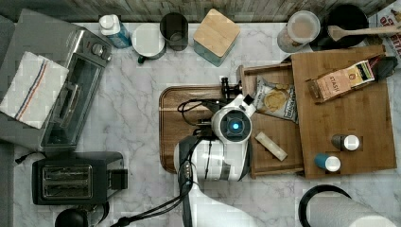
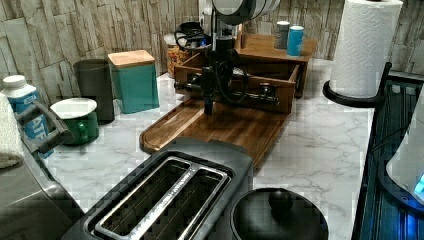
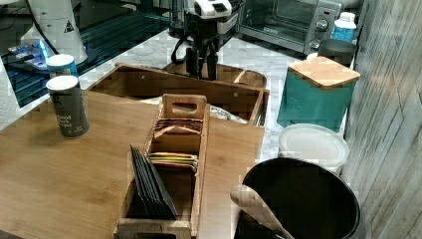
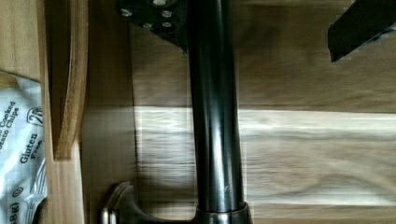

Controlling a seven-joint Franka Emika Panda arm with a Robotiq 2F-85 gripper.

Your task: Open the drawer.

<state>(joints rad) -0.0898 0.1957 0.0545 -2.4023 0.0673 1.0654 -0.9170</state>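
Marble counter, arm upright over pulled-out drawer [image 1: 276,137], tool [image 2: 208,84] astride its handle [image 2: 227,93].

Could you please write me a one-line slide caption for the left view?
The arm's hand hangs at the black bar handle of the pulled-out bamboo drawer, above the dark cutting board.

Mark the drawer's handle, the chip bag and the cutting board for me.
handle [image 4: 215,116]: wrist view, middle of the black bar.
chip bag [image 1: 275,99]: top view, centre of the bag inside the drawer.
cutting board [image 2: 235,127]: left view, bare surface before the drawer front.
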